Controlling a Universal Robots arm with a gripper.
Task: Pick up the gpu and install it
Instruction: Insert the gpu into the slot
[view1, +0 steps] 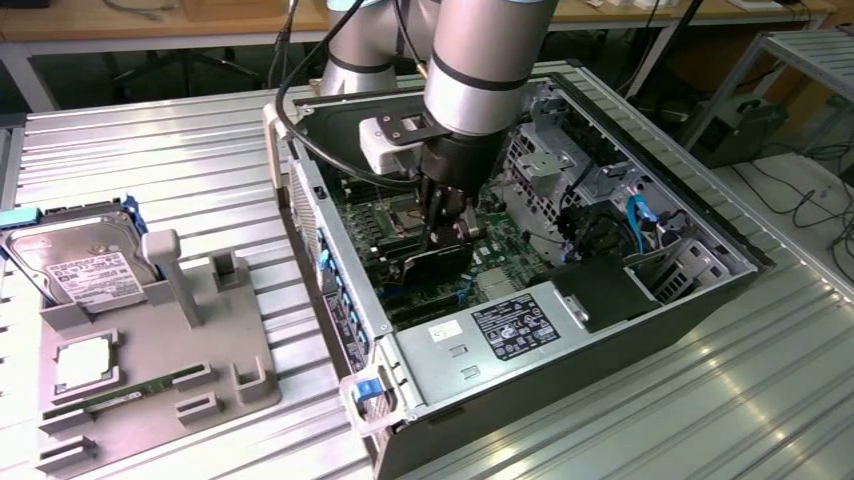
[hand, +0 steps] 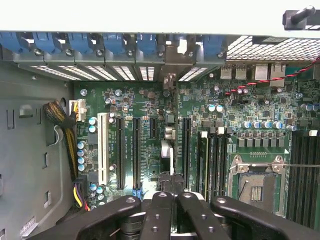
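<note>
Inside the case, the pincer (view1: 451, 232) clamps the gpu (view1: 435, 268) upright.

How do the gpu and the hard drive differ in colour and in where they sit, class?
The gpu shows a black face; the hard drive is silver with a white label. The gpu is gripped by the fingers inside the computer case, over the motherboard; the hard drive stands free in the grey holder outside it. Both are flat rectangular parts.

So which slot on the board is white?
The long slot nearest the cable bundle; the other long slots are black.
</note>
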